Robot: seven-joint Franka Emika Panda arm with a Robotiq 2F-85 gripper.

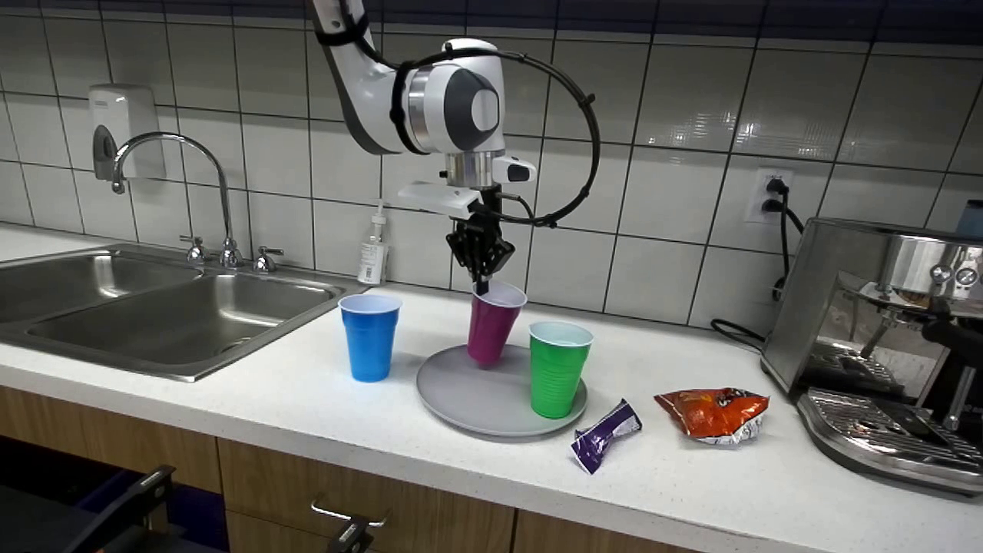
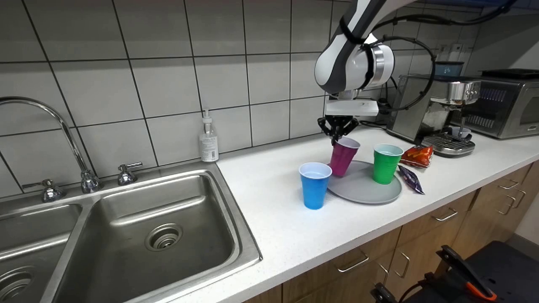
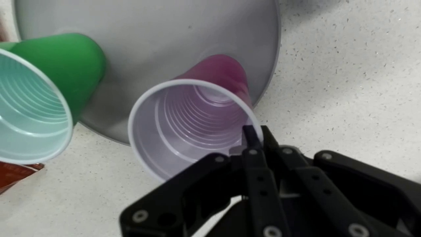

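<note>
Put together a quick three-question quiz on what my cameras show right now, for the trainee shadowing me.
1. Which cup does the hand grip, and by what part?
2. True or false: the green cup stands on the gray plate.
3. Fill in the blank: the ____ cup stands nearest the sink.

Key:
1. The magenta cup, by its rim.
2. True.
3. Blue, as in the blue cup.

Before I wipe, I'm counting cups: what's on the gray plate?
The gray plate holds the upright green cup; the purple cup, pinched by the gripper, tilts over it, contact unclear. The spots beneath both are hidden.
</note>
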